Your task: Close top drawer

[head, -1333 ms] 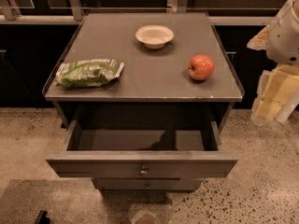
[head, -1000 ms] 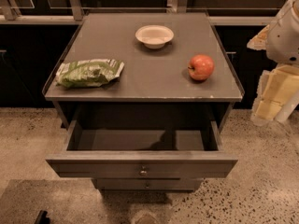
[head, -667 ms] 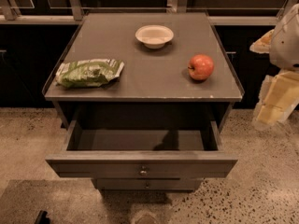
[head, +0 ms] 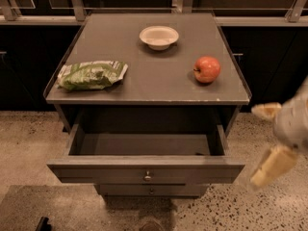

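Gripper (head: 254, 146) sits at the far right edge, over the speckled floor (head: 29, 143). Its two cream fingers (head: 275, 163) are spread wide apart with nothing between them. The upper finger points left and the lower one angles down-left. Only the pale wrist housing (head: 294, 123) behind the fingers shows; the arm beyond it is cut off by the frame, and the outline is smeared, so the exact tilt is hard to call.

Top drawer (head: 144, 168) lies to the gripper's left, pulled well out of the cabinet (head: 144, 88). Its front right corner is near the lower finger but not touching it. The round knob (head: 147, 176) sits at the centre of the panel, well apart from the gripper. The drawer interior is dark.

Second drawer (head: 151, 191) is just below, shut, with its own small knob.

On the cabinet top there is a white bowl (head: 159, 36) at back centre, a red apple (head: 207, 69) to the right and a green snack bag (head: 91, 75) to the left, all apart from each other. A metal railing (head: 77, 4) runs behind.
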